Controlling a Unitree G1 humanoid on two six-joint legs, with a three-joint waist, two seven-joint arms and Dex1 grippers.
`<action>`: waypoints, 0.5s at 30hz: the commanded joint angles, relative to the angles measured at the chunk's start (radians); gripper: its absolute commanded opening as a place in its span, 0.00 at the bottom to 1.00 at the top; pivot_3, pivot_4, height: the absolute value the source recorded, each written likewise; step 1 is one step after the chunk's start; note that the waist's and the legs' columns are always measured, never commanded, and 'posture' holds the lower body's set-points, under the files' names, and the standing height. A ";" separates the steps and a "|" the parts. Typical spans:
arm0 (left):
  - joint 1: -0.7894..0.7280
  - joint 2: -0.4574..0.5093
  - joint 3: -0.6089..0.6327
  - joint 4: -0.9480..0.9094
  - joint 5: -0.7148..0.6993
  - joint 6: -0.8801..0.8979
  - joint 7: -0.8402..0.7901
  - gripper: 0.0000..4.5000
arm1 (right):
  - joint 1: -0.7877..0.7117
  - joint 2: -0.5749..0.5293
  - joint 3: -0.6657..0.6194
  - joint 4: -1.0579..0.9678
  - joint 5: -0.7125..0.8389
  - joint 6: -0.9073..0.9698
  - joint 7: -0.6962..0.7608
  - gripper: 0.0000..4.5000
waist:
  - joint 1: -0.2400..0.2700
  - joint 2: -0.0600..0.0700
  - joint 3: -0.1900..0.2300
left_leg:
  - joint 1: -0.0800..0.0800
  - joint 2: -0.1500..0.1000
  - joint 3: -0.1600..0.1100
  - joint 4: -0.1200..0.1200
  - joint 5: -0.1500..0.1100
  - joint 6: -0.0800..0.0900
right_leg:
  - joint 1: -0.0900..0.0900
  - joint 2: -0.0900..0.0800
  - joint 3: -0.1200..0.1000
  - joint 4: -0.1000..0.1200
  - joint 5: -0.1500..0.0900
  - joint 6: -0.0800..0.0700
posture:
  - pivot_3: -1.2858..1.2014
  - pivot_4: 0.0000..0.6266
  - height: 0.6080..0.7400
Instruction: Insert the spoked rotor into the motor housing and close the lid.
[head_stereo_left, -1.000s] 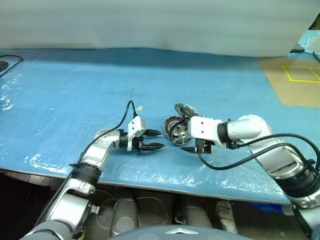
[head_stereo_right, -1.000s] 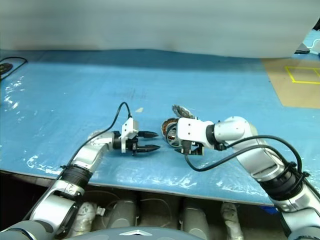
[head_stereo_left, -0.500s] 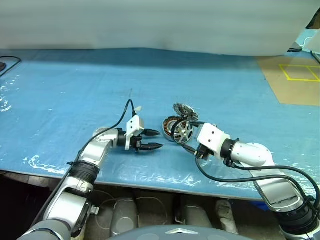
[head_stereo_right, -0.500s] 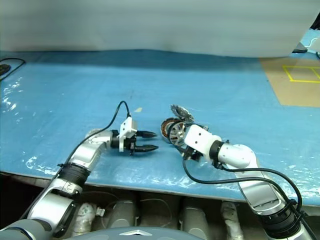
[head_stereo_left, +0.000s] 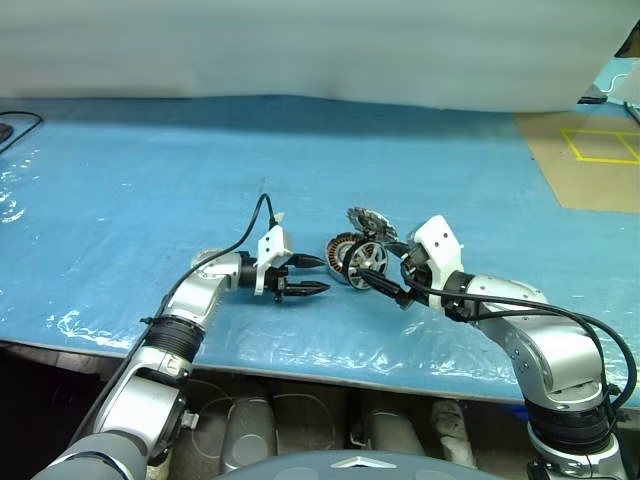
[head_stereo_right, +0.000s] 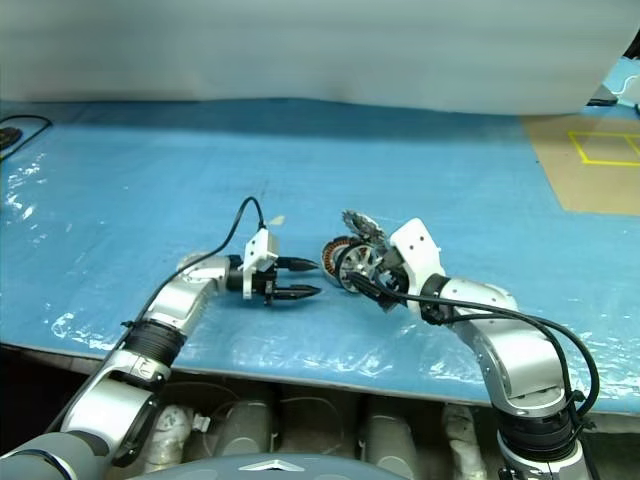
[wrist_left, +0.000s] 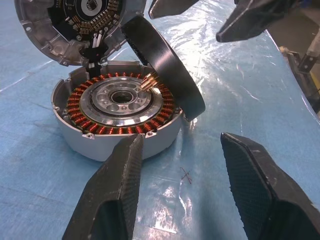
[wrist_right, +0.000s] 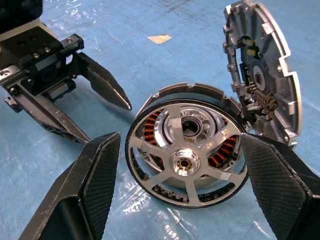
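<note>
Right tool (wrist_right: 180, 190) released — spoked rotor (wrist_right: 186, 161) between its fingers, leaning on motor housing (wrist_left: 116, 112).

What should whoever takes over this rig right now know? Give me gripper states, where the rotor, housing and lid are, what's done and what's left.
Left gripper: open, holding nothing, beside the motor housing and pointing at it.
Right gripper: open, one finger on each side of the spoked rotor, no contact visible.
The rotor stands on edge, leaning on the housing rim, not seated in it.
The housing sits on the blue table cover, copper windings exposed.
The lid stands swung open at the far rim.
Done: lid open, rotor brought to the housing.
Left: lay the rotor flat into the housing, then close the lid.
</note>
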 joint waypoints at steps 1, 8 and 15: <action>-0.010 0.005 0.007 -0.021 -0.005 -0.016 -0.003 0.58 | 0.010 -0.033 0.038 -0.016 -0.001 -0.022 -0.013 0.88 | 0.000 0.000 0.000 | 0.000 0.000 0.000 0.000 0.000 0.000 | 0.000 0.000 0.000 0.000 0.000 0.000 | 0.52 0.24 1.00; -0.001 0.012 0.008 -0.033 -0.004 -0.016 0.003 0.58 | 0.034 -0.068 0.070 -0.012 0.008 -0.053 -0.014 0.88 | -0.001 0.000 0.000 | 0.000 0.000 0.000 -0.001 0.000 -0.001 | 0.000 0.000 0.000 -0.001 0.000 0.000 | 0.52 0.24 1.00; -0.005 0.012 0.008 -0.030 -0.004 -0.015 0.006 0.58 | 0.020 -0.053 0.108 0.059 0.000 -0.106 -0.034 0.88 | -0.001 0.000 0.000 | 0.000 0.000 0.000 0.000 0.000 0.000 | 0.000 0.000 0.000 -0.001 0.000 0.000 | 0.52 0.24 1.00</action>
